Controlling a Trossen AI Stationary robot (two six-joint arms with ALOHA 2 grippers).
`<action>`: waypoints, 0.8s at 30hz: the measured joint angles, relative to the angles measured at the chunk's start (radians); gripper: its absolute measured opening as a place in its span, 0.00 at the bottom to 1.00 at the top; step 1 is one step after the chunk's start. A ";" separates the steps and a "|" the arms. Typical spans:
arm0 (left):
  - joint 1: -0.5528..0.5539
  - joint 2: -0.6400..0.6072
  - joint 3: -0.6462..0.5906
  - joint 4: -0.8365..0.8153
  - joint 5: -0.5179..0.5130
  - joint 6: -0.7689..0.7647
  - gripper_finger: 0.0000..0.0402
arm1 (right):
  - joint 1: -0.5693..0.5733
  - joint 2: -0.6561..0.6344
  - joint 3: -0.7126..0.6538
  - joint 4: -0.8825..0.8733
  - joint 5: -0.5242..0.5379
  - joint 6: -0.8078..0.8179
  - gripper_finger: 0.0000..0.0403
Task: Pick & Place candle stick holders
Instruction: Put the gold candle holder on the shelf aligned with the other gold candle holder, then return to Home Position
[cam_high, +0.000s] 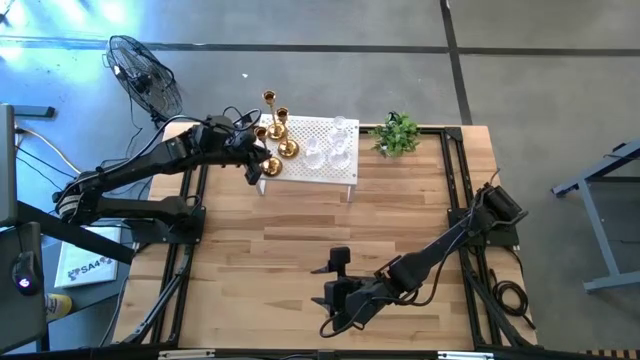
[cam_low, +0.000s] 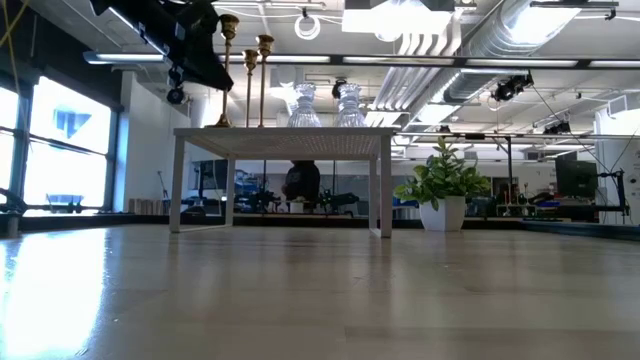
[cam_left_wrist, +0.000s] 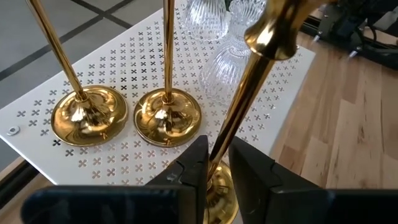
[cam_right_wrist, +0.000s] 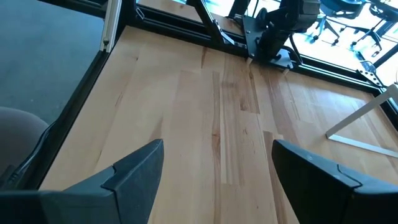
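The left arm stretches out from the table's (cam_high: 300, 240) left edge toward its far side, and its tool (cam_left_wrist: 217, 163) has both fingers pressed against a slim gold stem (cam_left_wrist: 239, 102). The right arm lies bent and low over the table's near edge, its tool (cam_right_wrist: 217, 165) spread wide with nothing between its fingers.

overhead, tabletop-level, two wrist close-ups, sharing white stand (cam_high: 310, 160)

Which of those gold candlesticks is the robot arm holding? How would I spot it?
Find the white perforated stand at the wooden table's far edge. Three tall shiny gold candlesticks cluster at its left end beside clear glass holders. The held gold candlestick stands upright, its slim stem pinched in the left gripper; the others stand upright too.
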 joint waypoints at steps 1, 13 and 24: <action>0.000 0.000 0.000 0.000 0.000 0.000 0.17 | 0.000 0.000 0.000 0.000 0.000 0.000 0.72; 0.000 -0.045 0.001 -0.069 -0.057 -0.018 0.40 | 0.001 0.000 0.000 0.000 -0.055 0.000 0.72; 0.000 -0.180 0.001 -0.277 -0.018 -0.019 0.44 | 0.001 0.000 0.000 0.009 -0.055 0.003 0.72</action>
